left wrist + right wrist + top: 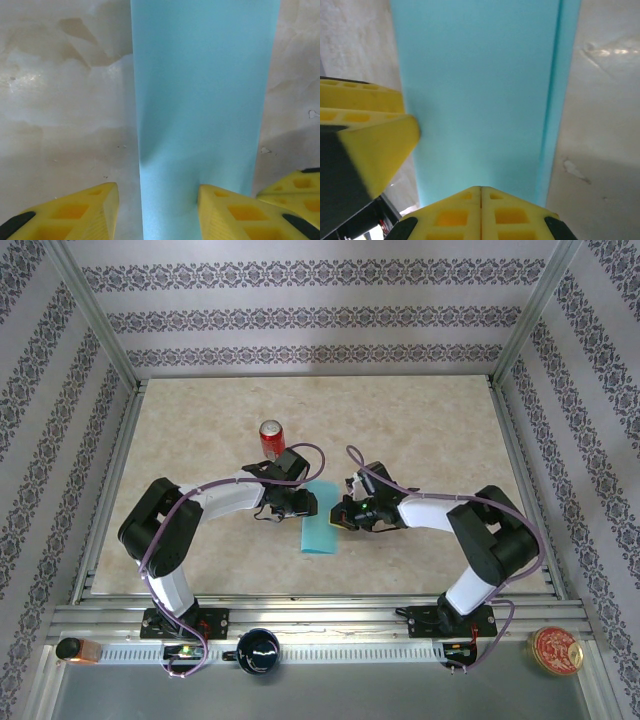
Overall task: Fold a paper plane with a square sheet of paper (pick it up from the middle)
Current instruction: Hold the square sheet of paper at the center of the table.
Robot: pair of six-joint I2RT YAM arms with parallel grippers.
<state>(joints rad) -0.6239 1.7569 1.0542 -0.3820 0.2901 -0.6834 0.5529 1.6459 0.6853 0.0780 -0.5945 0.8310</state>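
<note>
Turquoise sheet of paper flat on the marbled table, near centre, between the 2 arms. Folded to a long narrow strip, long axis running away from the bases, slightly slanted. From the right wrist, a layer edge visible along 1 long side, with a thin darker band beside it. Left gripper low at the strip's left side, jaws partway apart, nothing clamped. 1 yellow finger over bare table just off the paper's edge, the other set down on the paper itself, with a faint crease and shadow in the sheet at its tip. Right gripper at the opposite long side, facing the left one across the strip. Its 2 yellow fingers pressed flat together, no gap between the pads, tips at the paper's edge. Unclear whether any paper is nipped between them. Tips of both grippers close together, near touching, each visible in the other's wrist view. Red soda can upright behind the left gripper, just apart from the paper's far end. Black mug on the near rail between the arm bases. Round red-and-gold tin at the near right corner, well apart from the work.
</note>
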